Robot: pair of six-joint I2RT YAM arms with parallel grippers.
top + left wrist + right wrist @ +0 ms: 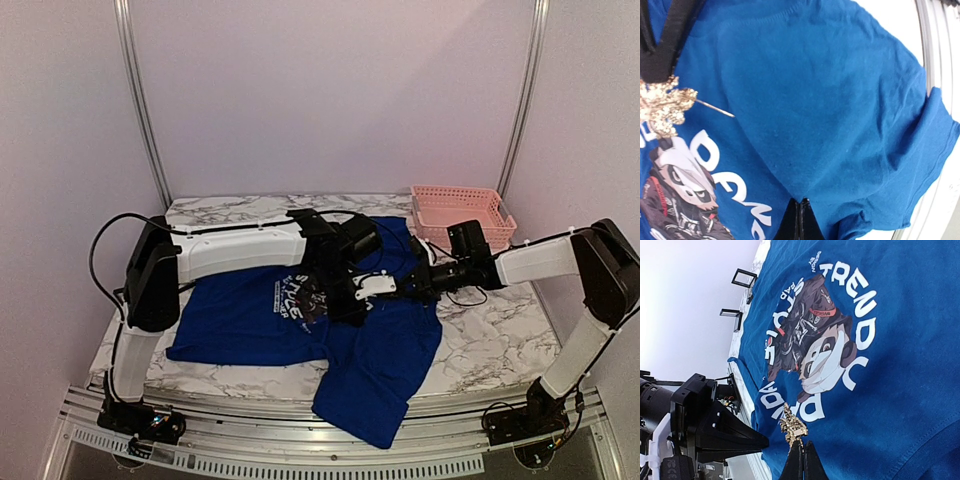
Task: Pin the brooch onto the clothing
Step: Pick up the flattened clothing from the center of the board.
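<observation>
Brooch point(792, 426), small glittery gold metal, is clamped in my right gripper point(801, 452) by the chest print point(815, 340) of the royal-blue T-shirt point(910, 390), mid white marble tabletop point(490, 340). Light and rigid, I'd judge (hold the body, not the bare pin point(715, 109)). My left gripper point(801, 210) pinches a limp shirt fold.

The T-shirt point(830, 100) is matt blue cloth, softly creased. The brooch point(662, 107) is rough, glittering gold metal. The table point(495, 335) looks like smooth marble; the basket point(462, 212), pink plastic.
</observation>
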